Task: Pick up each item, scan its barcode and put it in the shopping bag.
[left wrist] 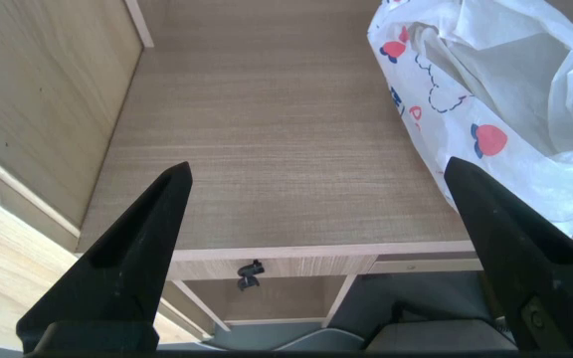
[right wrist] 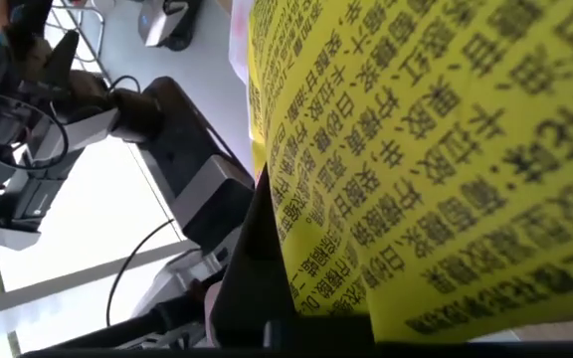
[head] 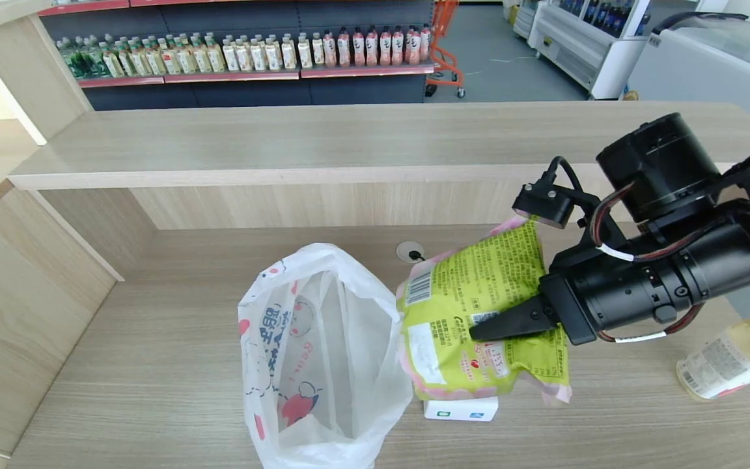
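Partly hiding a white box (head: pixel 459 408), yellow pouch (head: pixel 472 293) pinched by right gripper (head: pixel 481 333), left gripper (left wrist: pixel 316 169) spread wide

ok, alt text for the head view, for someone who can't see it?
The right end effector grips a yellow-green snack pouch, barcode facing the camera, beside the open white shopping bag on a wooden counter. A small white box sits under the pouch's lower edge, and a pale drink bottle lies farther right.
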`<state>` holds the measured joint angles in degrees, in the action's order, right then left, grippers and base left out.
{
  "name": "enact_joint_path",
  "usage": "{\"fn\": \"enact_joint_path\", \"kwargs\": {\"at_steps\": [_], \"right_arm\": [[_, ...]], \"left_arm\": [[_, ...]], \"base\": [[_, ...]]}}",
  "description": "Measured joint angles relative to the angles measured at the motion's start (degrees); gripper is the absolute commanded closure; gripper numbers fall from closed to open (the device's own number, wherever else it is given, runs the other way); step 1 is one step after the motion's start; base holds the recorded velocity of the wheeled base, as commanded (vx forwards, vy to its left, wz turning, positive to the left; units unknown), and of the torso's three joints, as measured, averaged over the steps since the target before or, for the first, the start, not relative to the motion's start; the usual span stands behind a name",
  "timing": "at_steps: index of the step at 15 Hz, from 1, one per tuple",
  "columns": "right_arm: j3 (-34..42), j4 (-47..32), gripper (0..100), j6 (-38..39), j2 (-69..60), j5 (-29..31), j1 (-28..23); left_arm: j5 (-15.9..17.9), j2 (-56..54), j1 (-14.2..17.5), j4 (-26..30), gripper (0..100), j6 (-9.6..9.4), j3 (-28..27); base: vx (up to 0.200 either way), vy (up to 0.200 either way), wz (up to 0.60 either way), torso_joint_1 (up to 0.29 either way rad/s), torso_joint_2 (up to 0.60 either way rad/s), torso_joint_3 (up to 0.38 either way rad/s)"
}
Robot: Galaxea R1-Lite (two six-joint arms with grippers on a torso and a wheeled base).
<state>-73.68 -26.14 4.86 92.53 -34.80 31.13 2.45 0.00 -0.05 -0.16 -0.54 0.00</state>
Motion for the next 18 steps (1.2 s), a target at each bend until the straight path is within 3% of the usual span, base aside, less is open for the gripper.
{"fn": "enact_joint_path", "kwargs": {"at_steps": [5,7,10,18], "right_arm": [[-0.6,-3.3,100,-4.32,-2.29,0.78,3.64],[-0.88,-6.77,100,-6.86,-3.15,7.33,7.51],[-0.85,-7.88,100,-8.67,-2.89,22.76,11.31],[-3.16,-2.41,100,-10.47,1.71,28.36,18.66]], "left_arm": [[0.01,0.0,0.05,0.0,0,0.0,0.0],[0.0,0.0,0.05,0.0,0,0.0,0.0],[0.0,0.0,0.05,0.0,0,0.0,0.0],[0.0,0.0,0.05,0.0,0,0.0,0.0]], "base": [[0.0,0.0,0.0,0.0,0.0,0.0],[0.0,0.0,0.0,0.0,0.0,0.0],[0.0,0.0,0.0,0.0,0.0,0.0],[0.0,0.0,0.0,0.0,0.0,0.0]]}}
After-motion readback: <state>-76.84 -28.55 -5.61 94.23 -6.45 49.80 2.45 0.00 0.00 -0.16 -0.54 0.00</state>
